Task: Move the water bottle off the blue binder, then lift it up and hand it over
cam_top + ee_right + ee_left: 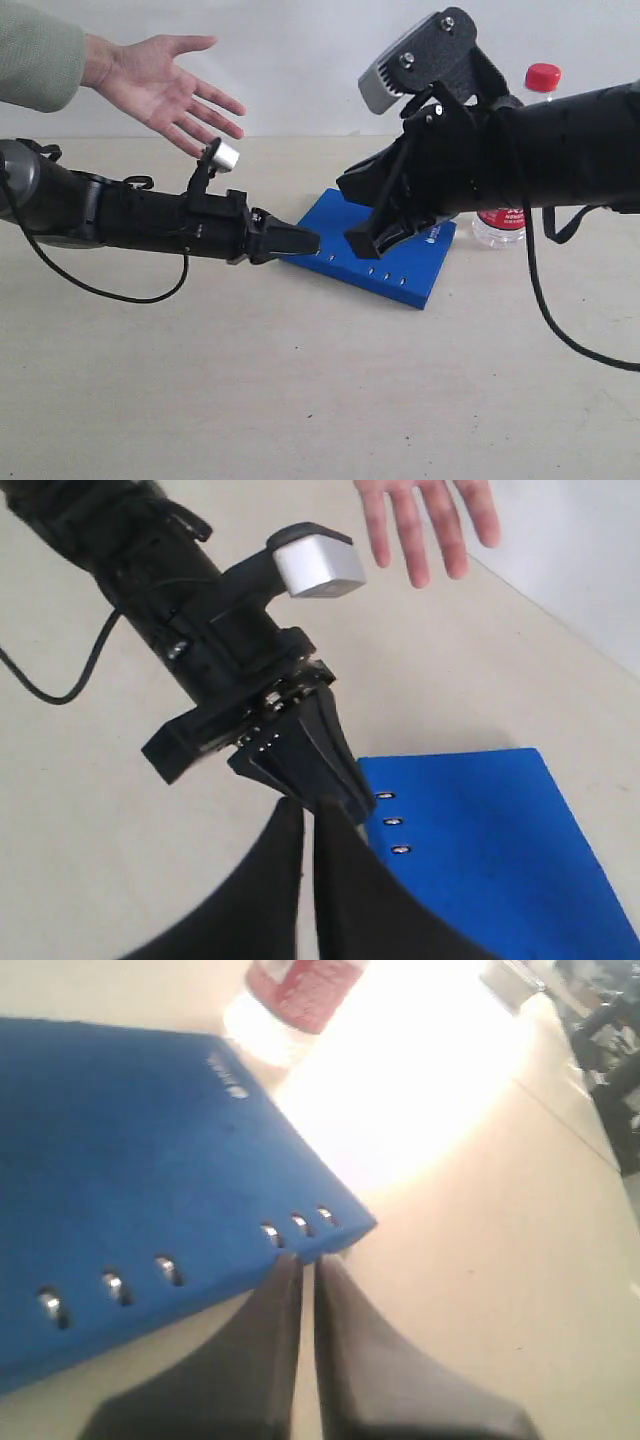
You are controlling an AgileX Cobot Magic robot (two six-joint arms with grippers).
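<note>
I'm seeing the right arm [560,150] covering most of the water bottle [500,225]; only cap and base are showing. Beyond the jaws of the left gripper [308,1272], the bottle is running off the frame edge and glare is washing out the table [470,1240]. The logo [227,1073] on the blue binder [130,1160] is blurring past reading.

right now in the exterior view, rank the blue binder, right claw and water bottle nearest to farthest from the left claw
From the left claw:
1. blue binder, its near edge right at the tips.
2. right claw, over the binder.
3. water bottle, upright beyond the binder's far side.
</note>
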